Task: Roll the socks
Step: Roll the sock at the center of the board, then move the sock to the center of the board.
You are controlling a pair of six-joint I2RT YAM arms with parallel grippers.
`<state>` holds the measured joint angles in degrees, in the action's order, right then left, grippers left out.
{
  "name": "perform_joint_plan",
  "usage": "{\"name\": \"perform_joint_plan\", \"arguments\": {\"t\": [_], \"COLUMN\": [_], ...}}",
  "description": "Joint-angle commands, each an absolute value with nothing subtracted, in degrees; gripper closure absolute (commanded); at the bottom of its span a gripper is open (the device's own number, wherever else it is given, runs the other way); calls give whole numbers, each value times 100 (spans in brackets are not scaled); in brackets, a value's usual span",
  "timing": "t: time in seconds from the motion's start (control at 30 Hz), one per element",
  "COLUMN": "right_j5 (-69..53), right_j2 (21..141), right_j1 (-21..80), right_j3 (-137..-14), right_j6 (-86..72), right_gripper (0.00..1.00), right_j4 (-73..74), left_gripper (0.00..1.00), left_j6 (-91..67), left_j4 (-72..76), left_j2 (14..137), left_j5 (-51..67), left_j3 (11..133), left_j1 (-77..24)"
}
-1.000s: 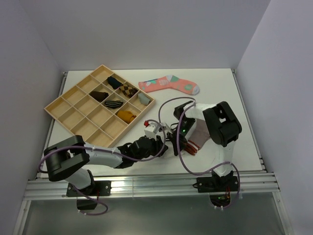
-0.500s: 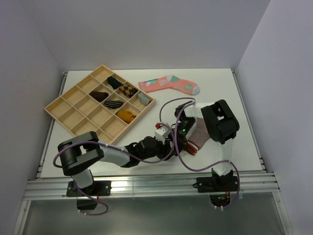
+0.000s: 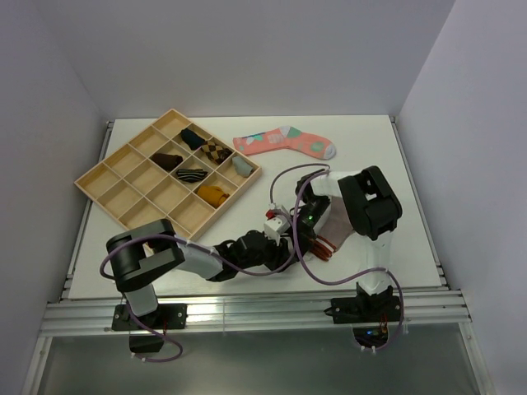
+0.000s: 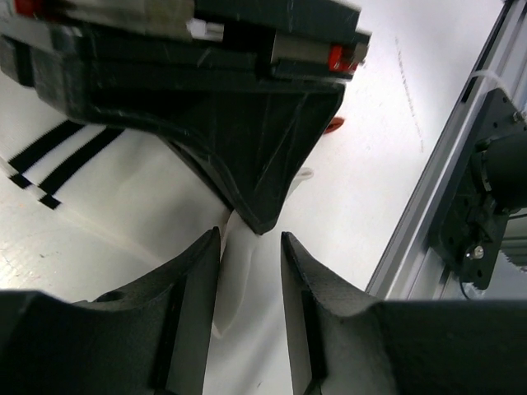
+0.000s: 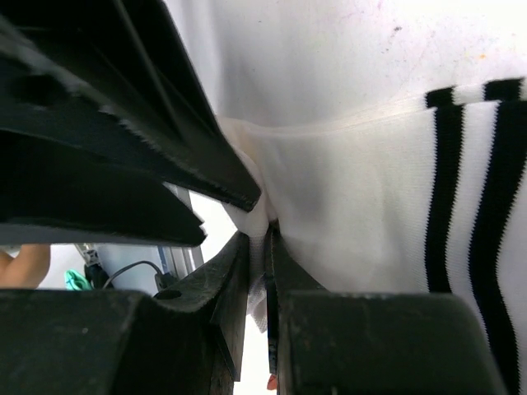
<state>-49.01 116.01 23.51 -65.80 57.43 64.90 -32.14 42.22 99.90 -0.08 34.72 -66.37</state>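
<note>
At table (image 3: pixel 370 156) front, right jaws pinch white sock (image 5: pixel 346 189); left jaws straddle it, parted.

The shallow wooden tray of square compartments (image 3: pixel 123 196) lies back left on the white worktop (image 3: pixel 370 148), with small rolled socks (image 3: pixel 193 174) in its right-hand cells. Right of it, near the back, lies the long coral-pink patterned sock (image 3: pixel 284 141). At front centre the left claw (image 4: pixel 251 239) and right claw (image 5: pixel 259 239) meet over the short white striped ankle sock (image 5: pixel 346 189). The taupe-brown sock (image 3: pixel 336 226) lies just to the right.

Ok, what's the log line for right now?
step: rolling | right gripper: pinching white sock | left gripper: jaws apart around its fold
</note>
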Motion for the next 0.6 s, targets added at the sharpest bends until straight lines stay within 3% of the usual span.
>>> {"name": "perform_joint_plan", "arguments": {"t": [0.0,0.27,0.3,0.37,0.4,0.57], "right_j5": [-4834,-4799,-4808,-4851,-4878,-4966], "right_j2": [11724,11707,11672,11619,11550,11128], "right_j1": [2276,2241,2241,2233,2206,2013], "right_j3": [-6785,-6759,-6750,-6724,-6715,-6636], "right_j6": [5713,5660,5669,5782,5870,6056], "right_gripper": [89,88,85,73,70,60], "right_j4": [6504,6451,6451,6477,6608,6742], "left_gripper": [60,67,75,82,92,100], "left_j6": [-3076,-3286,-3331,-3444,-3506,-3743], "left_j4": [4386,4421,4377,4107,3913,3077], "left_j2": [10116,10274,10309,10441,10494,10591], "left_j5": [141,132,123,176,132,132], "left_j3": [3665,3630,3647,3761,3849,4192], "left_j1": [-6662,-6592,-6574,-6504,-6487,-6390]}}
